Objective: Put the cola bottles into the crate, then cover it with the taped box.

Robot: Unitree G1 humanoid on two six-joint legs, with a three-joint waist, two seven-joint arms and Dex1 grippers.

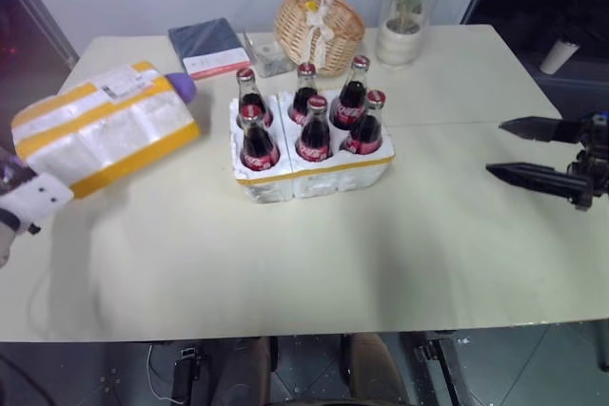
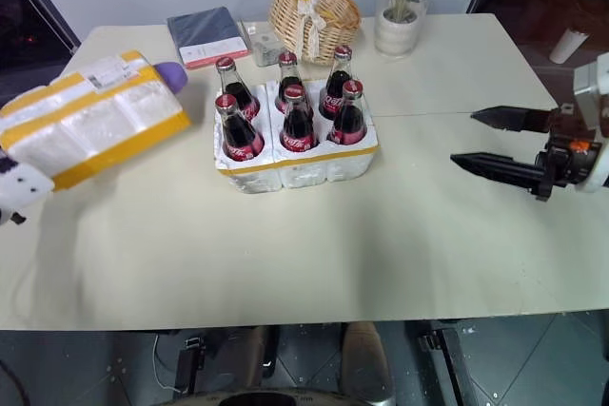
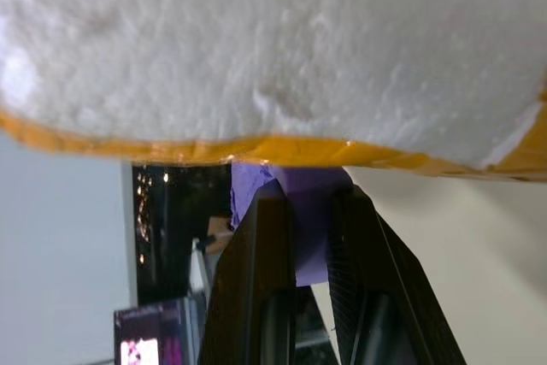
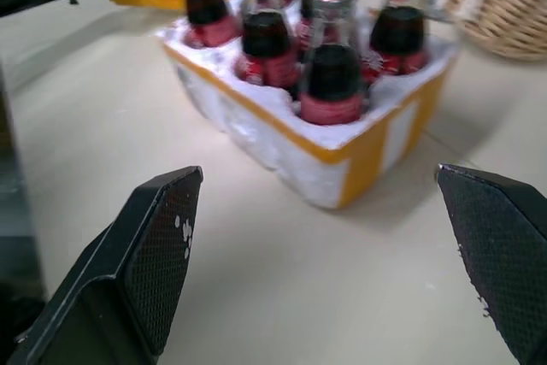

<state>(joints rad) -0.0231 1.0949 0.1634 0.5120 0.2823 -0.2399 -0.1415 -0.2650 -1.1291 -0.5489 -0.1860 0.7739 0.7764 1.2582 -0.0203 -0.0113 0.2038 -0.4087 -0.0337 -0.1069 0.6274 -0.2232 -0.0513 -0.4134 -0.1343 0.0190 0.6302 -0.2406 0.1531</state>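
Nearest the head camera lies bare tabletop point(image 1: 314, 273), cream-coloured, with nothing on its near half.

Left tool point(image 3: 309, 237): its black fingers point(image 3: 256, 279) are pinched tight on a purple tab fixed to the taped box point(image 1: 105, 130). In the head views the box hangs tilted at the tabletop's 9 o'clock edge, lifted clear of the surface, with the purple knob point(image 1: 181, 86) at its far end. Judgement: the tab serves as a handle, since the foam body is too broad for these jaws, and the box is held aloft ready to be carried over as a lid.

Right tool point(image 2: 490, 145): jaws stand wide and hold nothing. It hovers at 3 o'clock, well apart from the crate point(image 1: 314, 173), fingers levelled toward it. Judgement: it is kept back to leave the approach free, or to steady the crate during covering.

Crate: centre of the tabletop, slightly toward 12 o'clock, yellow band along its top rim. All six cola bottles point(image 1: 314, 130) stand upright in its wells, so the loading stage appears complete and only the covering remains.

Bystanding items at 12 o'clock: a wicker basket point(image 1: 319, 26), a potted plant point(image 1: 409, 7) and a dark notebook point(image 1: 207, 47), all behind the crate.

Risk: the bottle necks rise well above the crate rim; the box must descend level and centred or it may catch a cap.
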